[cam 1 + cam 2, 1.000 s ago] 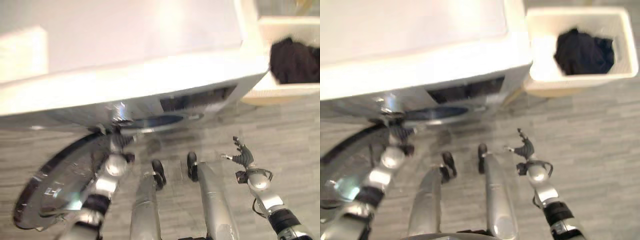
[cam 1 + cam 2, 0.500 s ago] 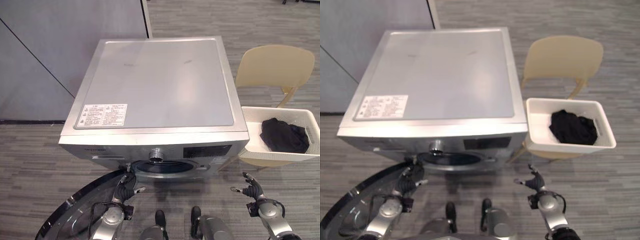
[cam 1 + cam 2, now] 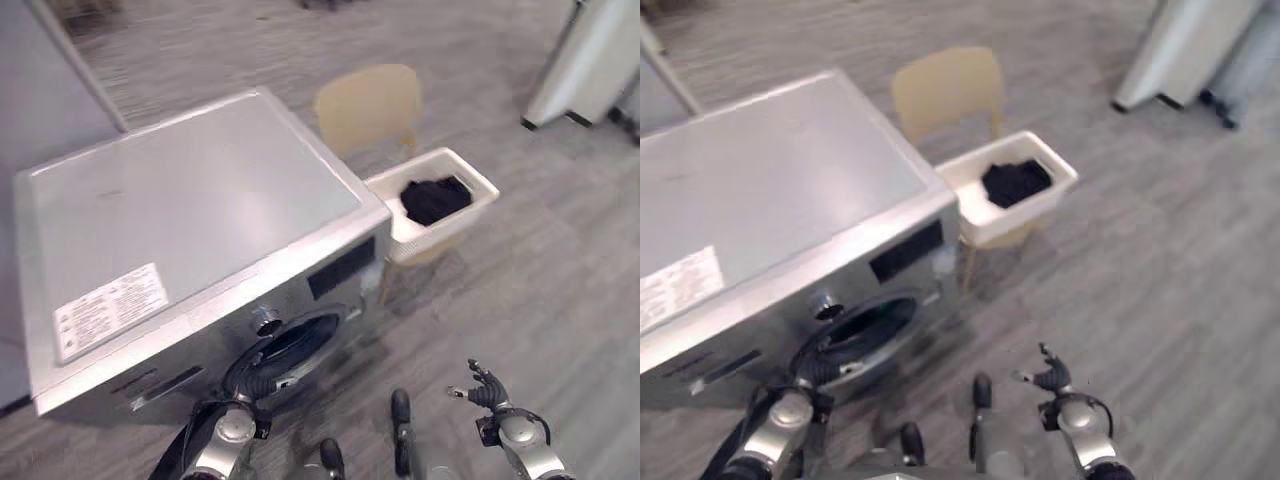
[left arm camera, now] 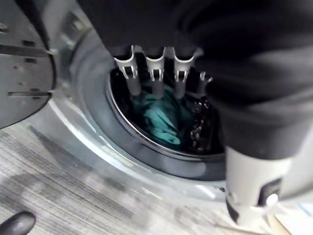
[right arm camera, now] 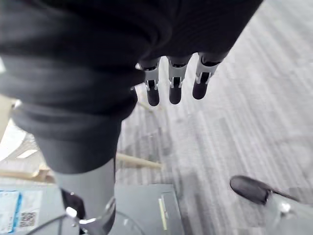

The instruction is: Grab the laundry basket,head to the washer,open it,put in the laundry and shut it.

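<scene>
Fingers (image 4: pixel 157 73) before washer (image 3: pixel 200 260) opening.

Left robot hand (image 4: pixel 156 68) reaching forward low, fingers (image 4: pixel 133 73) hanging straight and relaxed, holding nothing. Right robot hand (image 3: pixel 487 394) hovering low to the right, fingers (image 5: pixel 170 88) loosely spread, empty.

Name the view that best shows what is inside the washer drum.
The left wrist view: it looks straight into the drum, where teal laundry lies past the left hand and its straight fingers. Both eye views show the drum opening from above as a dark ring, contents indistinct.
</scene>
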Robot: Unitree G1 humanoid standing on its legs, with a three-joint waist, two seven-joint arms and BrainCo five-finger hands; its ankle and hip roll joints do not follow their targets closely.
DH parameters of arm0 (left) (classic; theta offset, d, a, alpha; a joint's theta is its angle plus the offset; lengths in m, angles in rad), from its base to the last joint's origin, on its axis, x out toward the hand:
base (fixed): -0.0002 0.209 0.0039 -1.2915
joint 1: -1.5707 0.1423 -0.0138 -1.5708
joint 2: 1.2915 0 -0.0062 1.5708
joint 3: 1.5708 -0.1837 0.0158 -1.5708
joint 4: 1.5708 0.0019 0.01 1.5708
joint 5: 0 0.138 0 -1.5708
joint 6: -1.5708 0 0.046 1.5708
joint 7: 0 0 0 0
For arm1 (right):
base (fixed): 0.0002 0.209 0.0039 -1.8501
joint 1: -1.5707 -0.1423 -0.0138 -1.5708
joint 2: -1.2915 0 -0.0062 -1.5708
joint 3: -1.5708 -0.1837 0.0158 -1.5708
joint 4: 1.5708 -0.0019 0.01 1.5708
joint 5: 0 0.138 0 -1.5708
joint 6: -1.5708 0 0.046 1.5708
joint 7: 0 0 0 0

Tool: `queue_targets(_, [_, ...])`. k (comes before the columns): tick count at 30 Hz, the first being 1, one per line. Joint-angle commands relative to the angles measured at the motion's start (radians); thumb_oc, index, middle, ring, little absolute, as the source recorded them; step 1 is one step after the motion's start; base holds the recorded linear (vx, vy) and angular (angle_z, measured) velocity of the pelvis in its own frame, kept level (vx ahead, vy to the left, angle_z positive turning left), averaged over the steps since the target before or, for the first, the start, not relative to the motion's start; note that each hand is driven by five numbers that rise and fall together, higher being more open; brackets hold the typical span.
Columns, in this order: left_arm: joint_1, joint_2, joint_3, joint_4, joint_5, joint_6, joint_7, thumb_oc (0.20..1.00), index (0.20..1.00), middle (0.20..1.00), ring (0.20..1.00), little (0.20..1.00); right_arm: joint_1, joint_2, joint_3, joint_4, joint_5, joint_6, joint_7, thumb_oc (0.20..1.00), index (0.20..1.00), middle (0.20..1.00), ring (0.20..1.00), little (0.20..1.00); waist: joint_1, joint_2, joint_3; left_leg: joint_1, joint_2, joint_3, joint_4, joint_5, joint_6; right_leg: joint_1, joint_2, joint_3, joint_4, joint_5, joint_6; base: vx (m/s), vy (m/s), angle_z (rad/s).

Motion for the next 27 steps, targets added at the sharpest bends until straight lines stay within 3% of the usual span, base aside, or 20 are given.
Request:
queue_targets(1, [-0.020,0.016,-0.025,-0.066,0.057,-0.048,0.006,1.000,1.000,1.000,1.000,1.000,-0.042,-0.042,-0.030,-0.043,-0.027,-0.045,-0.028,1.000,1.000,1.000,1.000,1.000,0.055,0.015,0.025,0.047,0.023,-0.082,-0.015,-0.076,-0.052,0.099,-0.014,-0.046,0.008,-0.123,0.066,0.04,-0.038,-1.46])
queue_targets(2, [-0.021,0.017,-0.031,-0.078,0.056,-0.047,0.002,1.000,1.000,1.000,1.000,1.000,-0.035,-0.041,-0.031,-0.057,-0.043,-0.038,-0.035,1.000,1.000,1.000,1.000,1.000,0.064,0.015,0.015,0.071,0.036,0.011,-0.034,-0.079,-0.051,0.120,-0.069,-0.188,0.029,-0.119,0.067,0.03,-0.054,-1.11])
queue_targets(3, [-0.019,0.015,-0.037,-0.084,0.062,-0.045,-0.002,1.000,1.000,1.000,1.000,1.000,-0.026,-0.043,-0.033,-0.062,-0.048,-0.031,-0.034,1.000,1.000,1.000,1.000,1.000,0.059,0.011,0.007,0.082,0.030,0.034,-0.042,-0.082,-0.049,0.140,-0.065,-0.195,-0.002,-0.114,0.070,0.08,-0.117,-1.28])
queue_targets(5, [-0.031,-0.008,-0.055,-0.061,0.066,-0.044,-0.001,1.000,1.000,1.000,1.000,1.000,-0.006,-0.053,-0.047,-0.072,-0.045,-0.019,-0.043,1.000,1.000,1.000,1.000,1.000,0.022,0.024,-0.011,0.104,0.032,0.072,-0.020,-0.108,-0.052,0.131,-0.032,-0.108,-0.051,-0.109,0.079,0.22,-0.138,-1.65])
queue_targets(7, [-0.029,-0.019,-0.060,-0.061,0.066,-0.045,0.001,1.000,1.000,1.000,1.000,1.000,0.004,-0.060,-0.049,-0.083,-0.047,-0.019,-0.044,1.000,1.000,1.000,1.000,1.000,0.018,0.035,-0.012,0.105,0.043,0.084,0.013,-0.124,-0.059,0.139,-0.014,-0.088,-0.076,-0.105,0.075,0.17,-0.118,-0.62])
queue_targets(9, [-0.035,-0.037,-0.072,-0.064,0.058,-0.044,0.002,1.000,1.000,1.000,1.000,1.000,0.012,-0.077,-0.053,-0.099,-0.039,-0.022,-0.048,1.000,1.000,1.000,1.000,1.000,0.001,0.045,0.000,0.094,0.079,0.087,0.122,-0.140,-0.070,0.164,0.017,-0.045,-0.113,-0.116,0.063,0.19,-0.169,-0.76])
queue_targets(11, [-0.034,-0.053,-0.071,-0.066,0.040,-0.047,0.013,1.000,1.000,1.000,1.000,1.000,0.009,-0.091,-0.043,-0.111,-0.033,-0.025,-0.050,1.000,1.000,1.000,1.000,1.000,0.025,0.048,0.026,0.036,0.116,0.012,0.287,-0.091,-0.102,0.192,0.060,0.006,-0.140,-0.129,0.032,0.17,-0.229,-1.07])
queue_targets(12, [-0.035,-0.060,-0.084,-0.071,0.026,-0.048,0.013,1.000,1.000,1.000,1.000,1.000,0.016,-0.095,-0.045,-0.119,-0.025,-0.024,-0.050,1.000,1.000,1.000,1.000,1.000,0.049,0.039,0.046,-0.034,0.104,-0.094,0.356,-0.072,-0.124,0.222,0.078,0.025,-0.164,-0.138,0.013,0.11,-0.218,-1.47])
queue_targets(14, [-0.036,-0.061,-0.091,-0.075,0.024,-0.048,0.012,1.000,1.000,1.000,1.000,1.000,0.023,-0.095,-0.050,-0.123,-0.020,-0.026,-0.050,1.000,1.000,1.000,1.000,1.000,0.051,0.023,0.052,-0.075,0.084,-0.118,0.360,-0.059,-0.112,0.220,0.067,0.024,-0.170,-0.128,0.006,0.03,-0.132,-1.11])
queue_targets(17, [-0.026,-0.070,-0.093,-0.069,0.031,-0.042,0.015,1.000,1.000,1.000,1.000,1.000,0.030,-0.100,-0.045,-0.127,-0.021,-0.029,-0.049,1.000,1.000,1.000,1.000,1.000,0.075,0.017,0.067,-0.136,0.019,-0.186,0.291,-0.093,-0.097,0.251,0.077,0.061,-0.181,-0.144,0.015,0.16,-0.044,-0.02])
queue_targets(18, [-0.021,-0.073,-0.090,-0.064,0.033,-0.041,0.016,1.000,1.000,1.000,1.000,1.000,0.028,-0.103,-0.041,-0.126,-0.026,-0.030,-0.049,1.000,1.000,1.000,1.000,1.000,0.081,0.020,0.067,-0.145,0.003,-0.200,0.243,-0.067,-0.098,0.256,0.085,0.070,-0.182,-0.148,0.015,0.36,0.010,-0.04])
queue_targets(19, [-0.008,-0.075,-0.080,-0.048,0.039,-0.038,0.018,1.000,1.000,1.000,1.000,1.000,0.024,-0.105,-0.037,-0.108,-0.024,-0.032,-0.056,1.000,1.000,1.000,1.000,1.000,0.106,0.041,0.073,-0.196,-0.015,-0.213,0.105,0.043,-0.113,0.297,0.126,0.089,-0.188,-0.169,0.012,0.29,0.009,-0.11])
queue_targets(22, [0.001,-0.071,-0.072,-0.042,0.034,-0.039,0.018,1.000,1.000,1.000,1.000,1.000,0.019,-0.105,-0.033,-0.093,-0.021,-0.033,-0.063,1.000,1.000,1.000,1.000,1.000,0.127,0.051,0.078,-0.226,-0.018,-0.210,0.017,0.095,-0.123,0.330,0.151,0.100,-0.186,-0.195,0.007,0.25,0.006,-0.16])
queue_targets(24, [0.010,-0.066,-0.063,-0.046,0.029,-0.038,0.018,1.000,1.000,1.000,1.000,1.000,0.017,-0.103,-0.035,-0.088,-0.024,-0.031,-0.068,1.000,1.000,1.000,1.000,1.000,0.142,0.053,0.082,-0.245,-0.012,-0.163,-0.033,0.119,-0.128,0.365,0.164,0.098,-0.180,-0.226,0.004,0.26,0.039,-0.09])
queue_targets(27, [0.036,-0.062,-0.043,-0.050,0.022,-0.040,0.018,1.000,1.000,1.000,1.000,1.000,0.029,-0.087,-0.037,-0.091,-0.030,-0.031,-0.063,1.000,1.000,1.000,1.000,1.000,0.154,0.049,0.058,-0.215,-0.005,-0.153,-0.060,0.155,-0.104,0.403,0.178,0.106,-0.167,-0.250,0.005,0.31,0.087,-0.01])
